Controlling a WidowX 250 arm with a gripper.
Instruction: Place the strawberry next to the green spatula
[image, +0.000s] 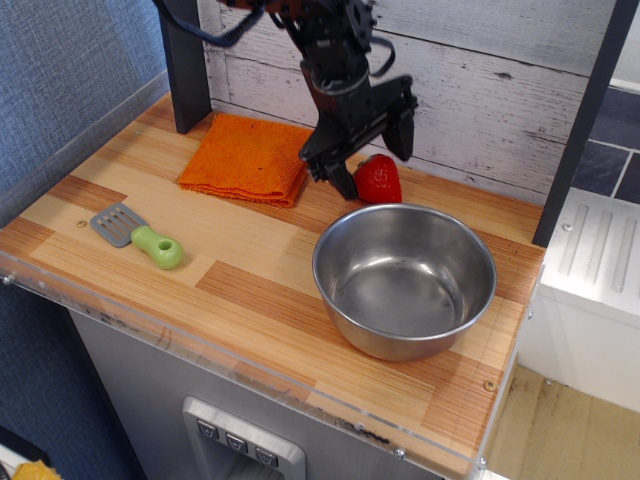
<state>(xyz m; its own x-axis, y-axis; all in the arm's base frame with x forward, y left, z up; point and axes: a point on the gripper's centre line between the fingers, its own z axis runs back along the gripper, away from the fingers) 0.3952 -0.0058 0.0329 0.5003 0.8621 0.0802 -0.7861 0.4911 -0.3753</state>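
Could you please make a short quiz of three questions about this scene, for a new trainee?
1. True or false: the gripper is shut on the strawberry.
2. Which thing lies nearest the front left corner of the table?
A. the orange cloth
B. the green spatula
C. the steel bowl
3. Fill in: the steel bowl holds ____.

Key:
1. False. The jaws stand open, one finger on each side of the strawberry, which sits on the table.
2. B.
3. Nothing; it is empty.
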